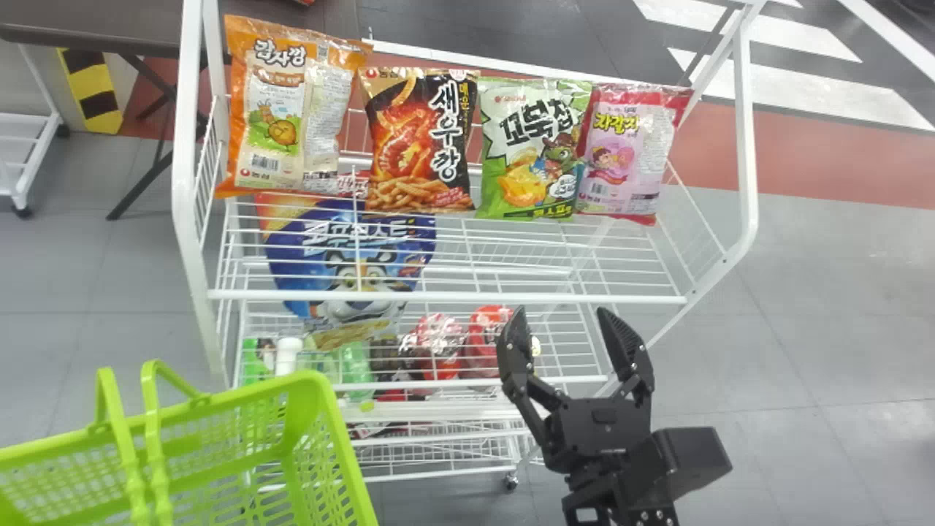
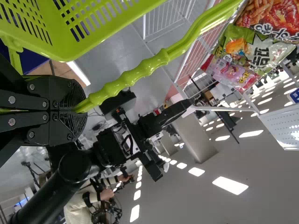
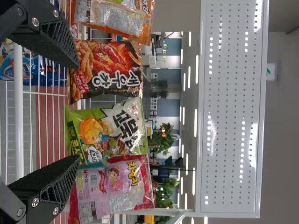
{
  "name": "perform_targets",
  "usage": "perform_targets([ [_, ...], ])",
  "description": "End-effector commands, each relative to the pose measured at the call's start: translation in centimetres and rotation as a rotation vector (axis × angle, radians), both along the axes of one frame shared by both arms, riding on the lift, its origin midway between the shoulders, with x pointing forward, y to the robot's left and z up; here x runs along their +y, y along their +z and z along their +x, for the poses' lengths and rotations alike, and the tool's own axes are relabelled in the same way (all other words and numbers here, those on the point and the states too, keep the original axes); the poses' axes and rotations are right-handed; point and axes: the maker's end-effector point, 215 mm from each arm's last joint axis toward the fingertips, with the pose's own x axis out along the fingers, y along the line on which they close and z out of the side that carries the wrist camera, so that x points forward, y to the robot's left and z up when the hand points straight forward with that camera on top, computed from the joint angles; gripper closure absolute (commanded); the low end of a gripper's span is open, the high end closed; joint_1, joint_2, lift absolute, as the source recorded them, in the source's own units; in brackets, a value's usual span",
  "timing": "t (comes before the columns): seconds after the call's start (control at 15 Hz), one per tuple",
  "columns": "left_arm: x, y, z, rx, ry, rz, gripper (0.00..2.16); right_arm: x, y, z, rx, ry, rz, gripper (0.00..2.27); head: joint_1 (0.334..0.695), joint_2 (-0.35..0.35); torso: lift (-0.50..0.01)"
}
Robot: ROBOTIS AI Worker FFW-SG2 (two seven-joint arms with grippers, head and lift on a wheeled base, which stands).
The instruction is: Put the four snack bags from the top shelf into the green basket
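Right fingers (image 1: 516, 343) stand open, apart from the snack bags (image 1: 533, 150).

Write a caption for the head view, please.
Four bags on the top shelf, the right gripper open in front, the basket at left.

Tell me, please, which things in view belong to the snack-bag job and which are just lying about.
For the job: orange bag, black bag, green bag, pink bag, top shelf, green basket.

Lying about, lower down: blue bag, red packages, green bottle.

Four upright snack bags (image 1: 422, 142) line the top shelf (image 1: 445, 297).
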Motion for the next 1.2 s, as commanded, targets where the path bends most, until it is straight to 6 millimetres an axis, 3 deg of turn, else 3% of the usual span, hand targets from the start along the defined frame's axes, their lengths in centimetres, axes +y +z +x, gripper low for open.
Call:
perform_targets([
  [0.0,0.1,0.2,0.6,-0.008,-0.003,-0.015,2.15,0.6,-0.6,0.8,0.023,0.008,-0.001,0.14,0.695,-0.253,-0.004],
  [0.53,-0.1,-0.6,0.9,0.022,0.005,-0.021,2.15,0.8,-1.5,2.0,0.040,0.010,0.002,0.13,0.695,-0.217,-0.004],
  [0.67,-0.5,-0.7,0.9,0.023,-0.001,-0.019,2.15,1.1,-1.9,4.0,0.071,0.016,0.003,0.13,0.695,-0.218,-0.004],
  [0.87,-0.9,-0.7,0.8,0.023,-0.012,-0.017,2.15,4.7,-2.2,8.5,0.133,0.074,0.016,0.13,0.695,-0.197,-0.004],
  [1.07,-1.0,-1.0,0.6,0.036,-0.011,-0.022,2.15,10.3,-2.1,12.7,0.174,0.169,-0.004,0.13,0.695,-0.133,-0.004],
  [1.13,-1.0,-1.0,0.4,0.036,-0.014,-0.021,2.15,12.3,-2.1,14.2,0.183,0.202,-0.010,0.13,0.695,-0.083,-0.004],
])
